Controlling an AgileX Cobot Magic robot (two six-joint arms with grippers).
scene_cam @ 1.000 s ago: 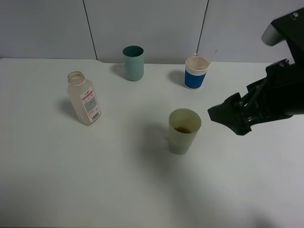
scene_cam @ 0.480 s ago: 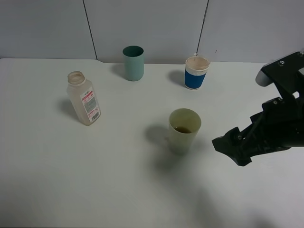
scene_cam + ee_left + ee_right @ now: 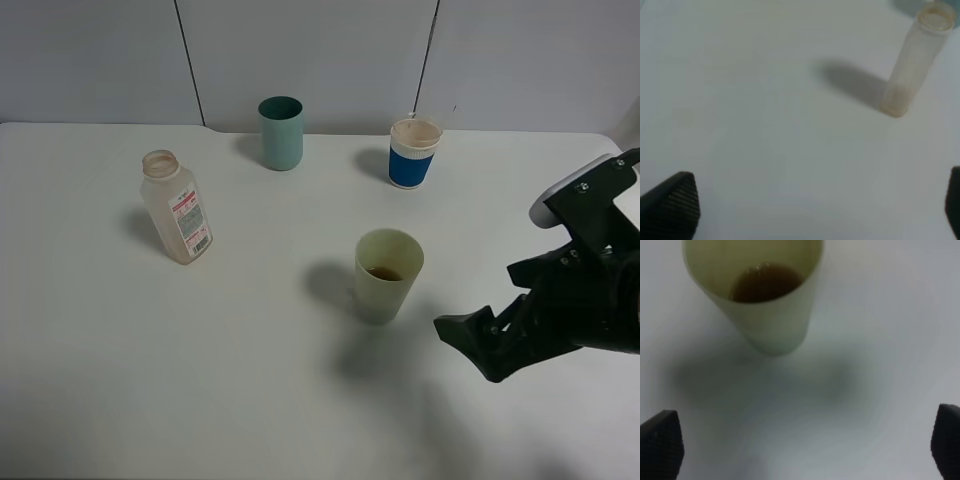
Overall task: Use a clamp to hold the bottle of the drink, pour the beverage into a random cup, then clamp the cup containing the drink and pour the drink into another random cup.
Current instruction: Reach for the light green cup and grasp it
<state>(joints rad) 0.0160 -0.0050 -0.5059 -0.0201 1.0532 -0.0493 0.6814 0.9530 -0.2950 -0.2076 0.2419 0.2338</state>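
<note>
My right pincer hangs low near the pale green tumbler, tips spread wide and clear of it, lined up, I judge, to clamp its wall. Brown tea sits in its bottom. The bottle stands free on the counter. My left pincer is spread too, holding nothing. The blue-and-white cup stands upright behind, ready for the second pour.

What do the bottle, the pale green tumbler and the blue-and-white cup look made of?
Bottle: clear plastic, slightly cloudy see-through walls, with a glossy printed label.
Pale green tumbler: probably plastic, matte and smooth, with a thin even rim and no glare.
Blue-and-white cup: opaque, paper or plastic; too small to tell.
</note>
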